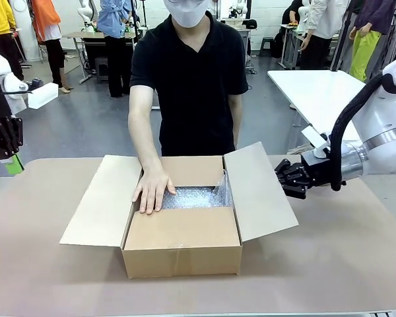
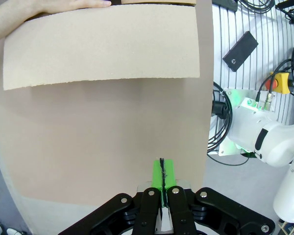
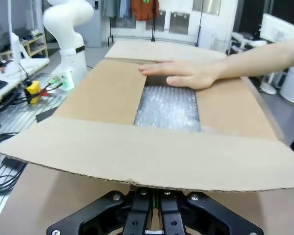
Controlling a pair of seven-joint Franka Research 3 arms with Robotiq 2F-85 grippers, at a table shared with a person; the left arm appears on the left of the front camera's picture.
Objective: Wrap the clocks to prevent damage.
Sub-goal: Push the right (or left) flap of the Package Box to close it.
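An open cardboard box (image 1: 182,246) stands mid-table with bubble wrap (image 1: 197,197) showing inside; the clocks are hidden. The person's hand (image 1: 153,191) lies flat on the box's inner flap, over the wrap's left edge. My right gripper (image 1: 285,178) is shut and empty, just beyond the right flap (image 1: 259,193). In the right wrist view its shut fingers (image 3: 157,211) point under that flap (image 3: 152,156), with the bubble wrap (image 3: 169,107) and the hand (image 3: 186,73) beyond. My left gripper (image 1: 13,165) hangs shut at the far left, its green pads (image 2: 161,177) pressed together above bare table, the left flap (image 2: 103,44) ahead.
The brown table (image 1: 343,264) has free room in front of and beside the box. A white table (image 1: 317,92) stands behind on the right. The left arm's base (image 2: 255,132) and cables sit past the table edge in the left wrist view.
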